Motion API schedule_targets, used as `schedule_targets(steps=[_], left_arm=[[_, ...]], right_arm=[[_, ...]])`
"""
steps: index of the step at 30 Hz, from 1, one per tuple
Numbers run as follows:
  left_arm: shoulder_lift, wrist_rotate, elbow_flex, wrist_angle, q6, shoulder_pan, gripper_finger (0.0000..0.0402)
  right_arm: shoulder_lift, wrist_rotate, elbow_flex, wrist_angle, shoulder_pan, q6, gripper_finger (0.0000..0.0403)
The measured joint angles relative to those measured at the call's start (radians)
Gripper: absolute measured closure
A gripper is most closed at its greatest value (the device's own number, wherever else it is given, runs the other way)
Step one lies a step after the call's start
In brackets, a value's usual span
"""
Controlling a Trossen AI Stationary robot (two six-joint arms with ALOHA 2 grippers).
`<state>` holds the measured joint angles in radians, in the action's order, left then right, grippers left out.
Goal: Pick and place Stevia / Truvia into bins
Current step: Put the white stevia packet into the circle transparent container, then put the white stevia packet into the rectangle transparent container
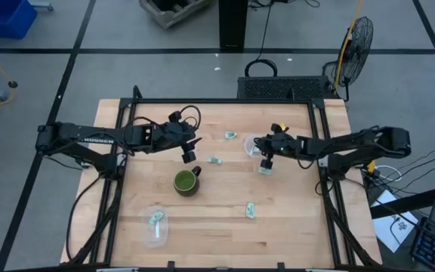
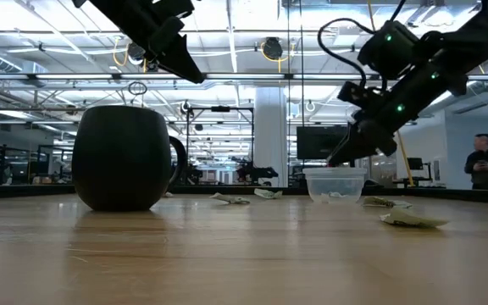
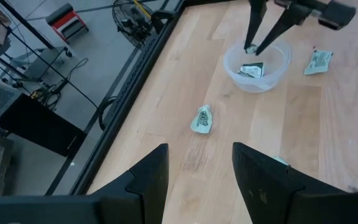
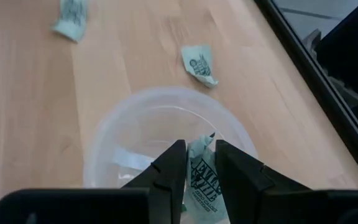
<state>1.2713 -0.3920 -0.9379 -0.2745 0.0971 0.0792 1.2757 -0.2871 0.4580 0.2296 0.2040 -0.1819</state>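
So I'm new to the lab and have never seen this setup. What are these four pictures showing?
Two robot arms work at a wooden table. One picture looks straight down, one looks level across the tabletop, and two come from cameras on the arms' wrists.

The right gripper has its jaws shut on a green-and-white sachet, over a clear tub; another sachet already lies inside. The left gripper hangs open above the table, holding nothing.

More sachets are loose on the wood, one being this one. A dark green mug stands mid-table. A second clear tub sits at the near left, with a sachet in it.
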Motion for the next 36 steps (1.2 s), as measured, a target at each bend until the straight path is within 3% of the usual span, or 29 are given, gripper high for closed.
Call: schedule_targets(steps=[10,16,23,26,29,36], left_arm=[[0.002,-0.001,0.000,0.020,-0.033,0.000,0.0217],[0.051,0.016,0.000,0.139,-0.099,0.000,0.0217],[0.177,0.029,0.000,0.294,-0.021,0.054,0.0217],[0.224,0.117,0.001,0.372,-0.176,0.101,0.0217],[0.251,0.216,0.000,0.447,-0.185,0.143,0.0217],[0.356,0.281,-0.096,0.364,-0.173,0.235,0.0217]], right_arm=[[0.049,0.004,0.001,0.094,0.002,-0.029,0.0223],[0.049,0.003,0.001,0.151,0.001,-0.064,0.0183],[0.049,0.002,0.001,0.305,-0.003,0.013,0.0180],[0.049,0.002,0.001,0.354,-0.011,0.112,0.0186],[0.036,0.003,0.001,0.358,-0.024,0.133,0.0191],[0.023,0.003,0.001,0.380,-0.066,0.137,0.0193]])
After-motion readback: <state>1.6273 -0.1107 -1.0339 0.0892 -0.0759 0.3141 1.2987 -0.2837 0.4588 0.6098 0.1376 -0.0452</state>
